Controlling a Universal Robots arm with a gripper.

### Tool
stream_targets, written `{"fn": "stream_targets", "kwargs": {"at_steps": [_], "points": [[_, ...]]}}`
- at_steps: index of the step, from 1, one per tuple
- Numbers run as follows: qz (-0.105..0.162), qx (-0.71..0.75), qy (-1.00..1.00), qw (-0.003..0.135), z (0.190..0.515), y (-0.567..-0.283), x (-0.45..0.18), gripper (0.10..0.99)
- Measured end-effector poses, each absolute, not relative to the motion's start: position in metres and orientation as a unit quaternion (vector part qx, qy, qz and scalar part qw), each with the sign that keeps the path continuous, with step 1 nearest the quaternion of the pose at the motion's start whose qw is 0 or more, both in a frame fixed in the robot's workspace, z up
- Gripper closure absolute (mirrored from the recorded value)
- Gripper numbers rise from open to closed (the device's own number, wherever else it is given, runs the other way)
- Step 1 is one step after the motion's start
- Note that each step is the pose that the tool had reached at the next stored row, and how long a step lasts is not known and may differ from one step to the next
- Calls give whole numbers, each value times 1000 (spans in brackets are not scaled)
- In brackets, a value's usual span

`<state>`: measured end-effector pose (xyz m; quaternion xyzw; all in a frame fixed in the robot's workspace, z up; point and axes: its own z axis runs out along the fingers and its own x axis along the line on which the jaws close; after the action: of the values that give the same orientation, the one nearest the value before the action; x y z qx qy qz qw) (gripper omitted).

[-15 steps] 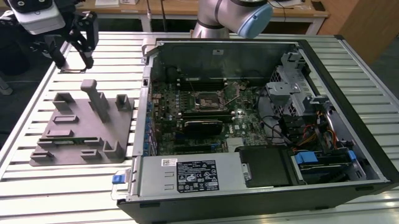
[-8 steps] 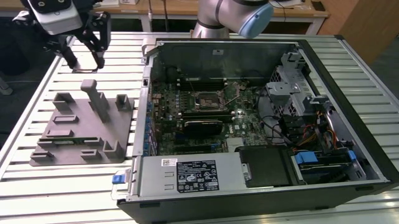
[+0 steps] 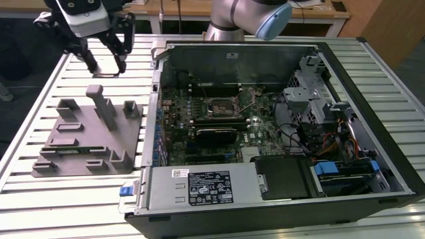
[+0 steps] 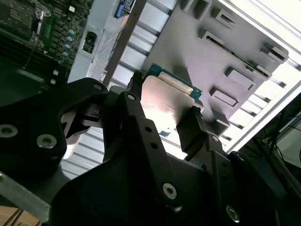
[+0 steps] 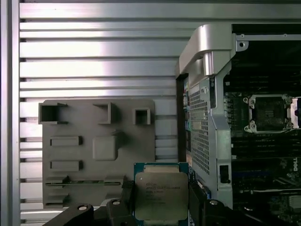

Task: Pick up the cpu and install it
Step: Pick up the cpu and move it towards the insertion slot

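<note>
Exterior view's far left: gripper (image 3: 106, 71) is over the slatted table (image 3: 59, 199), high above the right edge of the grey fixture tray (image 3: 79, 149). Jaws are clamped on the cpu (image 5: 161, 197). In both wrist views the black fingers (image 5: 126, 194) pinch two opposite edges, with the metal lid facing the first wrist camera and the green rim showing around it. Chip sits flat and level between the fingers. It's square, so no long axis to speak of.

Tray pockets look vacant, except for one pair holding a thin green board. Can't tell which one is the chip's.

Further right: open computer case (image 3: 265, 221) with the motherboard (image 3: 199, 94) exposed. The socket (image 3: 222, 107) is mid-board and looks open and unpopulated, frame bare.

Key relation: socket lies toward the exterior view's right of the gripper and somewhat farther from that camera, well apart, with the case's side wall between them. My read: pick is done, install isn't.
</note>
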<state>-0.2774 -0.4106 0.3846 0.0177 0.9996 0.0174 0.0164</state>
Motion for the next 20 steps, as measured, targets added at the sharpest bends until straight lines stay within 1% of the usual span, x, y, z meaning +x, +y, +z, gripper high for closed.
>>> {"fn": "stream_targets", "kwargs": {"at_steps": [20], "points": [[17,18,1000,16,385,-411,-207,541]]}}
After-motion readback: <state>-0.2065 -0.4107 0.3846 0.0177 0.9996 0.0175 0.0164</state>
